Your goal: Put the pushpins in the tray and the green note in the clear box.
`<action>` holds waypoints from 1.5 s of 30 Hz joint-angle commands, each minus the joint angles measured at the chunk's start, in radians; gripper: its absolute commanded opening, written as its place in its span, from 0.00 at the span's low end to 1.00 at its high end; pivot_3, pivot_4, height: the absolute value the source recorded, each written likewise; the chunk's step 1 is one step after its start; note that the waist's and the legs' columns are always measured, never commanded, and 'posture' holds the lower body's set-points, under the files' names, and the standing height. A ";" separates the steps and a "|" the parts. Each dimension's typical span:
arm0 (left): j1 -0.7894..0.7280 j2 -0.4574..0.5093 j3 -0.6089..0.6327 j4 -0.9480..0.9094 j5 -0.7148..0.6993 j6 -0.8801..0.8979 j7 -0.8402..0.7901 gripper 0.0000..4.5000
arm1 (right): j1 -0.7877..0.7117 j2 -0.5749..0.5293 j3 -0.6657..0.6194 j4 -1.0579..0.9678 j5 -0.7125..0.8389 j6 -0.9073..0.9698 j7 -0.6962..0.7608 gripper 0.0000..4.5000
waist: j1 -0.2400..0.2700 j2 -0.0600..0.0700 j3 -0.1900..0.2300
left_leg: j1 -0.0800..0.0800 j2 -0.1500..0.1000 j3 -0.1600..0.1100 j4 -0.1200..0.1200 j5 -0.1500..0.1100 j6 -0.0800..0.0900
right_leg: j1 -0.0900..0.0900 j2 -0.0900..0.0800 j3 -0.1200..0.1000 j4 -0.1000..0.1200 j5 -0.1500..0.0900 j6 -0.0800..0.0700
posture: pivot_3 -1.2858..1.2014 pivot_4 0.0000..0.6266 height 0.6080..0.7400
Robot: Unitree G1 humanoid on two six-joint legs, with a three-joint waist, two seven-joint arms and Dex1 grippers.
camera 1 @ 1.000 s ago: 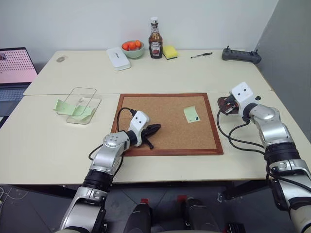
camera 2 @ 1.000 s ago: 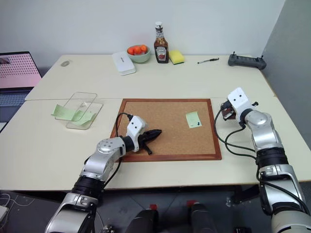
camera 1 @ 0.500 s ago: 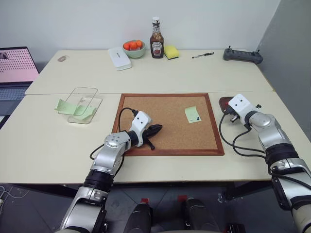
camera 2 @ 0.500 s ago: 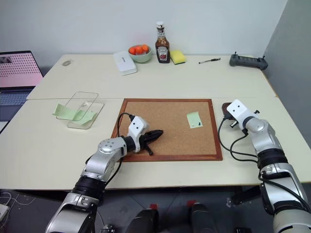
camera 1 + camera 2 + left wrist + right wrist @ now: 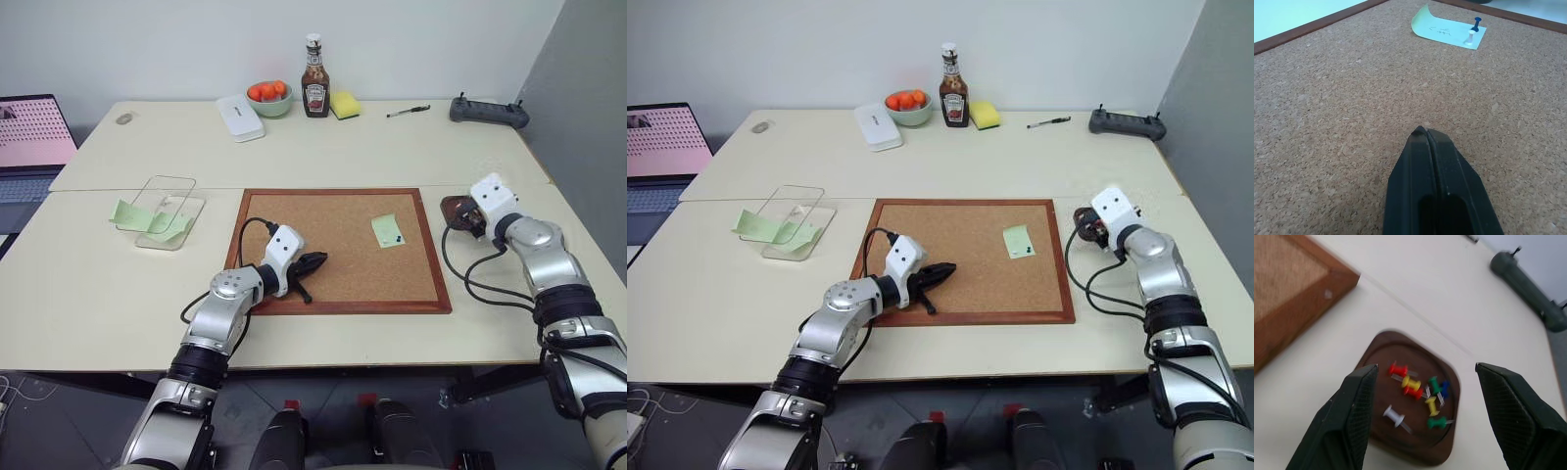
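Right gripper now stands with its fingers spread wide and nothing between them, hovering over the tray; a second ago it sat closed low at the tray, so my reading is that a pin has just been dropped there and the hand is free for the next one. Pushpins in the tray count about eight: two red, two yellow, two green, one blue, one white, though they overlap and the count could be off by one. Tray sits on the table just beside the right edge of the corkboard. Left gripper is closed on nothing, tip resting low over bare cork near the board's left side, unchanged over the same second. Green note remains on the board towards its right side, fixed by two pins, one dark blue and one white. Clear box lies well apart to the left, with two other green papers at it. Judged remaining: two pins, then one note.
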 commanded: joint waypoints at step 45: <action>0.041 0.008 -0.038 0.011 0.032 0.045 -0.011 0.00 | 0.200 0.197 0.020 -0.400 0.265 0.100 0.214 0.02 | -0.001 0.001 0.000 | 0.001 0.000 -0.002 0.001 0.000 0.000 | 0.002 0.000 -0.002 0.000 0.000 0.001 | 0.52 0.24 1.00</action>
